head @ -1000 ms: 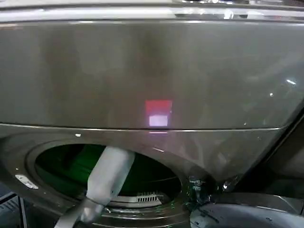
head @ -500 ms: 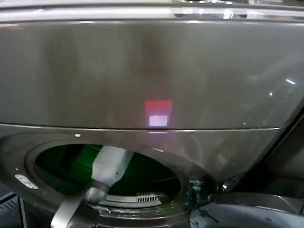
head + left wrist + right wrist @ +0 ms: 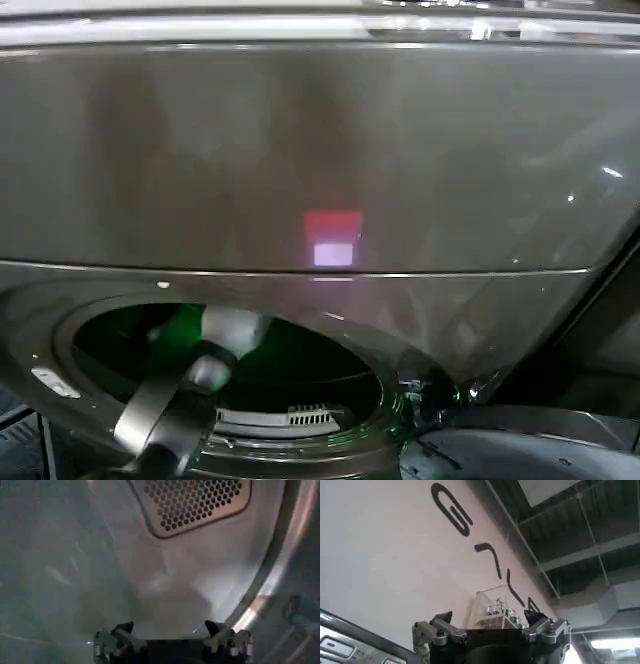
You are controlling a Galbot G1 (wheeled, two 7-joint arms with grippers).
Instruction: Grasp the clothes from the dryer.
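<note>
dryer: a big bronze-brown machine (image 3: pixel 320 150) is filling the head view, its round opening (image 3: pixel 225 375) sitting low and toward the left, with a pink-red glowing patch (image 3: pixel 333 238) on the front panel above it.
door: a grey round door (image 3: pixel 520 455) is hanging open at the lower right of the opening.
left arm: the grey arm (image 3: pixel 165 425) is reaching up from the bottom edge and going in through the opening, its pale wrist part (image 3: pixel 230 330) lying inside the dark, green-lit drum.
left gripper: in the left wrist view the left gripper (image 3: pixel 170 630) is pointing into the drum, its two dark fingertips (image 3: pixel 123 628) standing spread apart with nothing between them.
drum: the silver drum wall (image 3: pixel 60 565) is curving around the gripper, with a perforated vent plate (image 3: pixel 192 502) on the back wall ahead of it.
clothes: a pale, soft-looking lump is showing faintly against the drum wall ahead of the fingertips, but it is too blurred to tell whether it is the clothes.
right gripper: in the right wrist view the right gripper (image 3: pixel 490 621) is pointing upward, well away from the dryer, fingers spread and holding nothing.
behind the right gripper: a white wall with large black letters (image 3: pixel 452 510), a clear box (image 3: pixel 497 607) and a dark ceiling (image 3: pixel 580 535) are showing.
</note>
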